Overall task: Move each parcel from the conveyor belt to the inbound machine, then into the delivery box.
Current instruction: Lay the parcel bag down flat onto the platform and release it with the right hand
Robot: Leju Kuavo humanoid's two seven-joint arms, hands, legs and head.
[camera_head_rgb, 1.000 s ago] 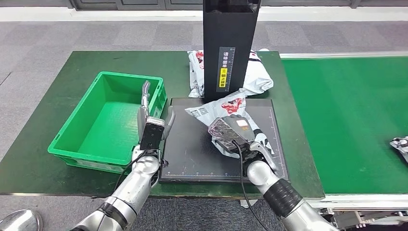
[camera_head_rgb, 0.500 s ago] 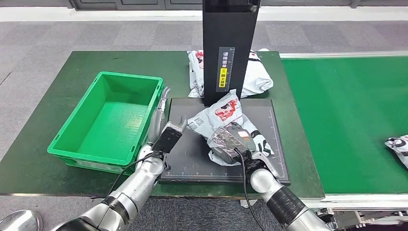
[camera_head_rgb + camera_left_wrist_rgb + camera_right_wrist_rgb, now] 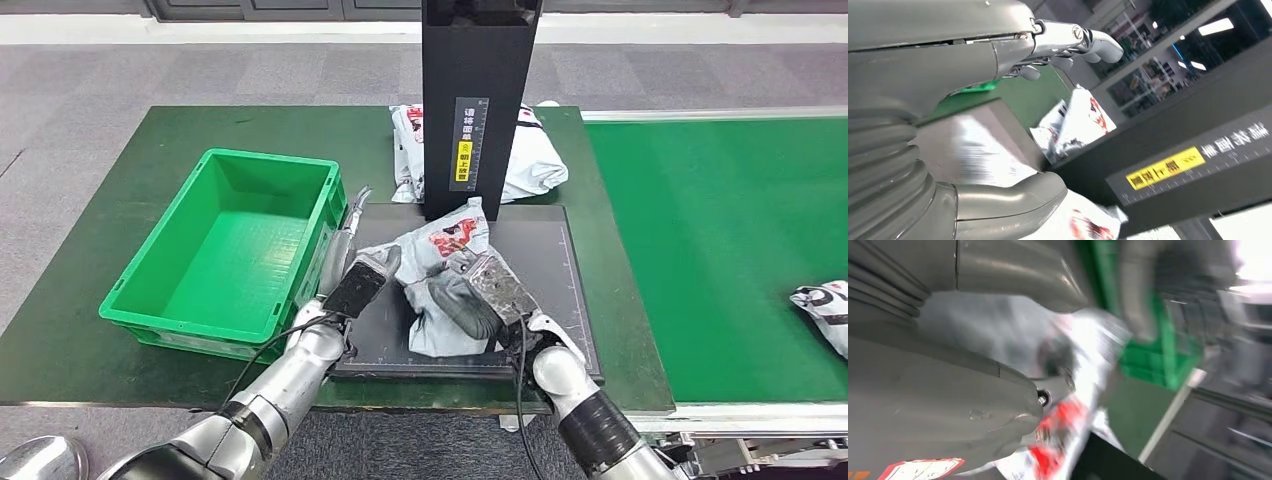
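Observation:
A white and grey parcel [image 3: 440, 262] with red print lies crumpled on the black platform [image 3: 548, 250] of the inbound machine, in front of its black tower [image 3: 478, 100]. My right hand [image 3: 478, 292] presses on the parcel from its right side, dark fingers lying over it. My left hand [image 3: 356, 278] is at the parcel's left edge with its fingers stretched out and holds nothing. In the left wrist view the blurred parcel [image 3: 983, 160] lies between thumb and fingers [image 3: 1073, 40]. The right wrist view is blurred, with my right hand [image 3: 948, 390] on the parcel [image 3: 1083, 355].
The green delivery box [image 3: 160, 300] stands left of the platform, close to my left arm. A second parcel [image 3: 528, 152] lies behind the tower. Another parcel [image 3: 826, 310] sits at the right edge of the green conveyor belt [image 3: 720, 250].
My right hand has shifted the parcel a little left on the platform. My left hand has moved right and down to the parcel's edge. The conveyor parcel has come slightly further in.

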